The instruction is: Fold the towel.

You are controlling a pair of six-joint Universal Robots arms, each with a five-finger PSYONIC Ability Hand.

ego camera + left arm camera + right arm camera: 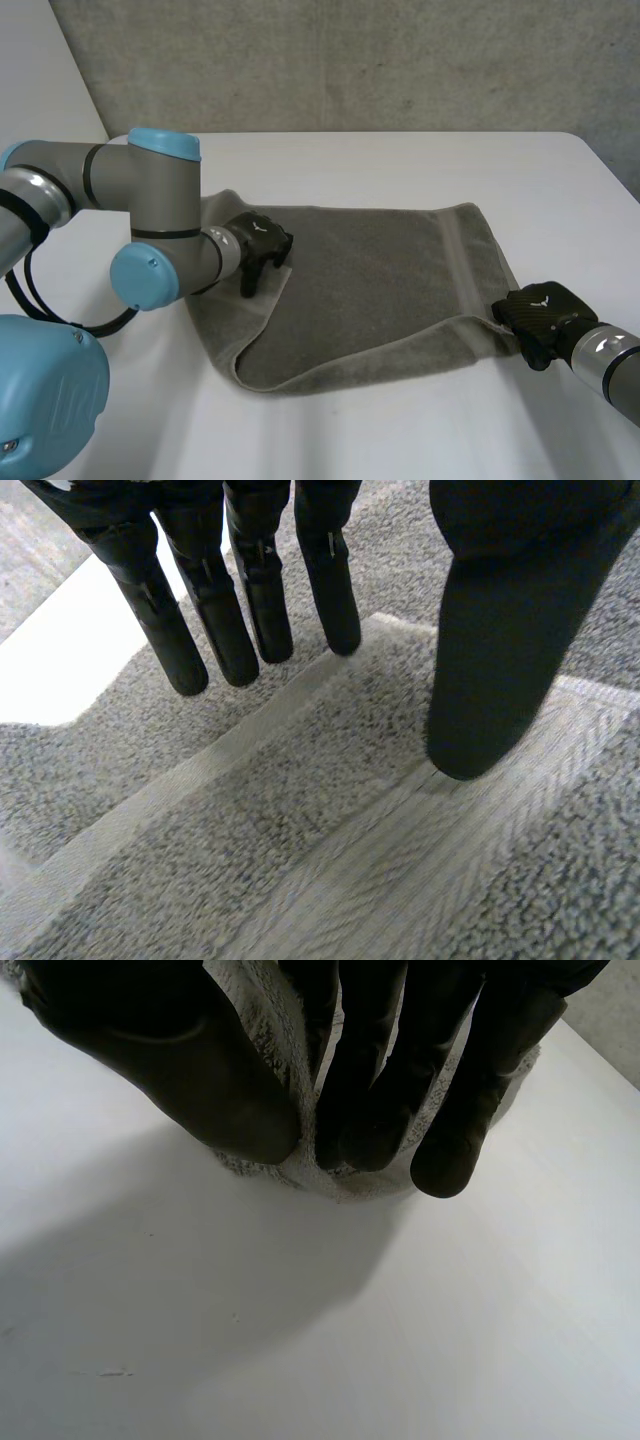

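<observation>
A grey towel (380, 280) lies on the white table (400, 430), its left end folded over onto the middle. My left hand (258, 245) rests on that folded-over flap near its corner. In the left wrist view its fingers (250, 590) are straight and the thumb (500, 630) stands apart, its tip at the towel's woven band (300, 810), with nothing pinched. My right hand (540, 318) is at the towel's near right corner. The right wrist view shows the thumb (170, 1050) and fingers (370, 1080) pinching a bunch of towel (275, 1050) just above the table.
A grey wall (350, 60) runs behind the table's far edge. The left arm (140, 215) reaches across the table's left side to the towel. Bare white table lies in front of the towel and to its right.
</observation>
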